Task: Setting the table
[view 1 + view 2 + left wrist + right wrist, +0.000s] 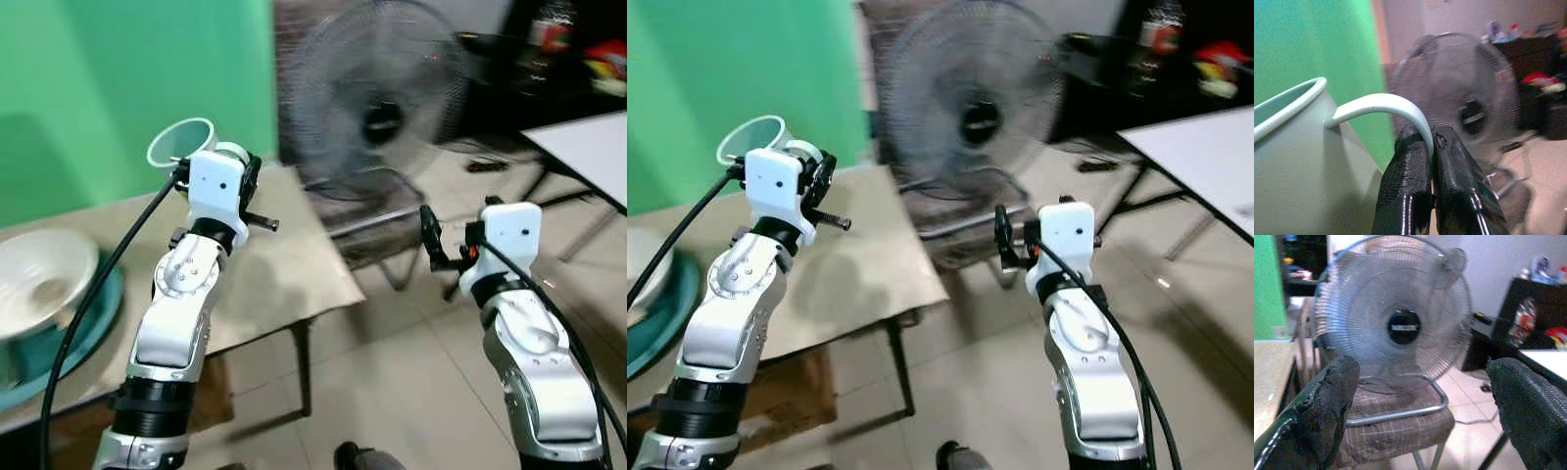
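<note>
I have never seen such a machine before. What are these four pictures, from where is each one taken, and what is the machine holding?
This is a humanoid robot with two silver arms, each ending in a gripper of two black fingers. The two wide pictures come from the two eyes of a camera on its head, looking forward and down. The other two come from cameras on its wrists, looking along the fingers.

The left gripper is shut on the handle of a pale green mug, held above a beige table. A white bowl rests on a teal plate at the table's left end.

The right gripper is open and holds nothing. Beyond it a standing fan sits on a chair.
</note>
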Motion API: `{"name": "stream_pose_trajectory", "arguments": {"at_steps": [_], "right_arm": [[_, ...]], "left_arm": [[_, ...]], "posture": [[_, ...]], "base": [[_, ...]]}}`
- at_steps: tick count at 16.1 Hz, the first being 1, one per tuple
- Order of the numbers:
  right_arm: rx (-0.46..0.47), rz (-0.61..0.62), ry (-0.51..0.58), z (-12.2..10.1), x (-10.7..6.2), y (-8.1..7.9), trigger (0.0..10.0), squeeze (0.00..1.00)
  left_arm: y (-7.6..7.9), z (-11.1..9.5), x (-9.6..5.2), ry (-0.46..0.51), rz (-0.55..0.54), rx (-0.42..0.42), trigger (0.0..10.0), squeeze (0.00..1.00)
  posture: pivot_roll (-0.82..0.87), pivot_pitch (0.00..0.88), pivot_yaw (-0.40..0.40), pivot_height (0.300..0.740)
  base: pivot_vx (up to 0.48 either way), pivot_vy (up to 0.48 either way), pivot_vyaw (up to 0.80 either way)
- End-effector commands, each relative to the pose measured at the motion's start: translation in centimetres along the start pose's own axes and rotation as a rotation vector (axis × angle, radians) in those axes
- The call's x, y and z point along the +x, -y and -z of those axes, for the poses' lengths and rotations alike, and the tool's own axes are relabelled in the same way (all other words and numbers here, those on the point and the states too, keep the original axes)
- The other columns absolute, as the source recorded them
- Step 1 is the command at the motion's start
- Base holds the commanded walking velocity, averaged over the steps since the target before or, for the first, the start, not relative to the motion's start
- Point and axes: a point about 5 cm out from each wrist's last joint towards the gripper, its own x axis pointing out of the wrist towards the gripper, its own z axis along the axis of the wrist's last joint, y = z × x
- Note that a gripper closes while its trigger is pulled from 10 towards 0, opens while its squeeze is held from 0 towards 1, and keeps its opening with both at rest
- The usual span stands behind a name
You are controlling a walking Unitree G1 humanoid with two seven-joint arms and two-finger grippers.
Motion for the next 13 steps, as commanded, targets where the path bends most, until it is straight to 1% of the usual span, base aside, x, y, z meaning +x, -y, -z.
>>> {"name": "stream_pose_trajectory", "arguments": {"at_steps": [1, 2, 3, 5, 7, 9, 10, 11, 12, 13], "right_arm": [[0.024, 0.014, 0.005, -0.4, -0.1, 0.3, 10.0, 0.00], [0.036, 0.016, 0.011, -0.6, -0.2, 0.2, 10.0, 0.00], [0.050, 0.017, 0.011, -0.6, -0.2, 0.2, 10.0, 0.00], [0.055, 0.014, 0.019, -0.7, 0.0, -0.1, 10.0, 0.00], [0.034, 0.017, 0.024, -0.7, 0.2, -0.3, 10.0, 0.00], [0.015, 0.029, 0.025, -0.7, 0.2, -0.1, 10.0, 0.00], [0.010, 0.033, 0.026, -0.7, 0.1, 0.0, 10.0, 0.00], [-0.020, 0.079, 0.032, -0.7, 0.0, 0.4, 10.0, 0.00], [-0.046, 0.100, 0.041, -0.6, -0.2, 0.5, 10.0, 0.00], [-0.024, 0.086, 0.028, -0.3, -0.2, 0.4, 10.0, 0.00]], "left_arm": [[-0.3, -0.8, -0.1, 0.041, -0.009, 0.000, 10.0, 0.00], [-1.1, -1.0, 0.0, 0.063, -0.053, -0.010, 10.0, 0.00], [-2.3, -0.5, -0.2, 0.010, -0.057, 0.034, 10.0, 0.00], [-3.0, 0.1, -1.0, -0.040, 0.007, 0.106, 10.0, 0.00], [-3.0, 0.2, -1.9, -0.070, 0.039, 0.116, 10.0, 0.00], [-3.0, 0.6, -3.0, -0.111, 0.027, 0.079, 10.0, 0.00], [-3.0, 0.7, -3.2, -0.115, 0.025, 0.065, 10.0, 0.00], [-2.9, 0.7, -3.6, -0.117, 0.026, 0.070, 10.0, 0.00], [-2.9, 0.7, -3.7, -0.120, 0.022, 0.070, 10.0, 0.00], [-2.7, 0.9, -3.6, -0.129, 0.012, 0.066, 10.0, 0.00]], "posture": [[0.03, 0.000, 0.019, 0.740], [0.02, 0.000, 0.025, 0.740], [0.03, 0.000, 0.025, 0.740], [0.04, 0.000, 0.027, 0.740], [0.05, 0.000, 0.040, 0.740], [0.04, 0.000, 0.050, 0.740], [0.04, 0.000, 0.050, 0.740], [0.04, 0.000, 0.054, 0.740], [0.04, 0.000, 0.055, 0.740], [0.04, 0.000, 0.055, 0.740]], "base": [[0.000, 0.000, -0.80], [0.000, 0.000, -0.80], [0.000, 0.000, -0.80], [0.000, 0.000, -0.80], [0.000, 0.000, -0.80], [0.000, 0.000, -0.79], [0.000, 0.000, -0.79], [0.000, 0.000, -0.79], [0.000, 0.000, -0.79], [0.000, 0.000, -0.79]]}}
